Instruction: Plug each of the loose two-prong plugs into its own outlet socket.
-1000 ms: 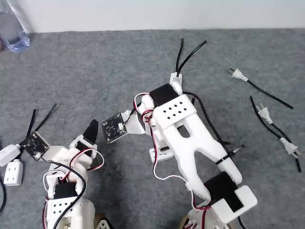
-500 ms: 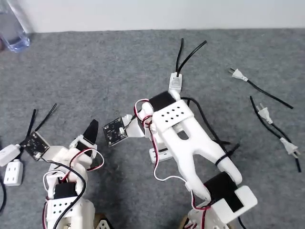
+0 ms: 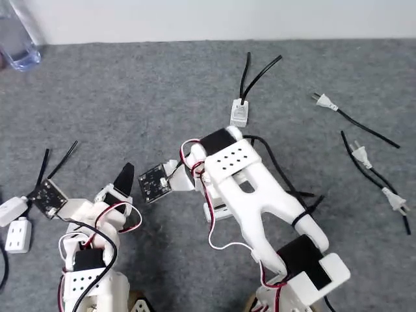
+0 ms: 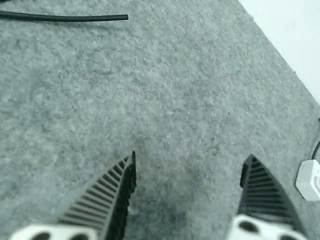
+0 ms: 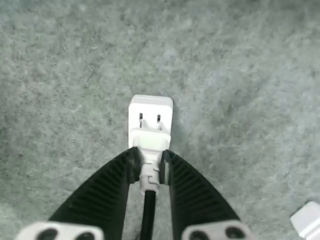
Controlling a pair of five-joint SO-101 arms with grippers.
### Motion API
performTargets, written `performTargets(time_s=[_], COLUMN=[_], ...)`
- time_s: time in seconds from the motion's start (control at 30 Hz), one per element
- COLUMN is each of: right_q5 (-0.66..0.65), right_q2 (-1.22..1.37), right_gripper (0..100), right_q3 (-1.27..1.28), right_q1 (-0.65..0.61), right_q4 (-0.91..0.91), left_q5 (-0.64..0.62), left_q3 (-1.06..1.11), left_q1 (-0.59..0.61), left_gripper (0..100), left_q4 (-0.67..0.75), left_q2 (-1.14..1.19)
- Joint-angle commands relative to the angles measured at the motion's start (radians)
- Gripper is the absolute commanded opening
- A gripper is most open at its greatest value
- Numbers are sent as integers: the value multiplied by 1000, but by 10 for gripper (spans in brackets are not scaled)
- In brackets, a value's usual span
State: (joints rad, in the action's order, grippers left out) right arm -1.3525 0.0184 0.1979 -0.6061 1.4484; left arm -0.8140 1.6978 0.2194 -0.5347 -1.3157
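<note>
Table [image 3: 130, 84]: grey carpet-like cloth, rough and matt. Right hand [image 5: 150, 154]: black ribbed plastic, matt; plug [image 5: 150, 141] in it smooth white plastic, black cord [image 5: 148, 210] smooth. Outlet socket [image 5: 151, 107]: smooth white plastic, faint sheen.

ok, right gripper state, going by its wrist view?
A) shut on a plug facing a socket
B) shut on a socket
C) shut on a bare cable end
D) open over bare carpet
A: in the right wrist view the right gripper is shut on the white plug, whose prongs face the socket right in front of it.
</note>
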Motion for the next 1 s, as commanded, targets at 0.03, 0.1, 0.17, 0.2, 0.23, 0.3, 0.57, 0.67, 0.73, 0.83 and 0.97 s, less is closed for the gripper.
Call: performTargets(time_s=[0.03,0.1,0.17,0.2,0.23,0.3,0.57,0.67,0.73,0.83,0.97], right_q5=[-3,-2,-2,-3,-5,-9,-9,-9,-9,-12,-46], right_q2=[-7,-5,-5,-4,-4,-4,-4,-4,-4,-4,-4], right_gripper=[9,9,9,9,9,9,9,9,9,9,9], right_q3=[-11,-11,-9,-9,-9,-9,-8,-6,-6,-6,41], right_q1=[-24,-22,-22,-22,-21,-18,-15,-13,1,19,16], right_q4=[-18,-18,-18,-18,-18,-18,-10,-10,-13,-10,-21], left_q5=[9,9,9,9,9,9,9,9,9,9,9], left_q3=[-7,-7,-7,-7,-7,-7,-7,-7,-7,-7,-7], left_q1=[3,3,3,3,3,3,3,3,3,3,3], left_gripper=[320,320,320,320,320,320,320,320,320,320,320], left_q4=[2,2,2,2,2,2,2,2,2,2,2], left_q2=[-9,-9,-9,-9,-9,-9,-9,-9,-9,-9,-9])
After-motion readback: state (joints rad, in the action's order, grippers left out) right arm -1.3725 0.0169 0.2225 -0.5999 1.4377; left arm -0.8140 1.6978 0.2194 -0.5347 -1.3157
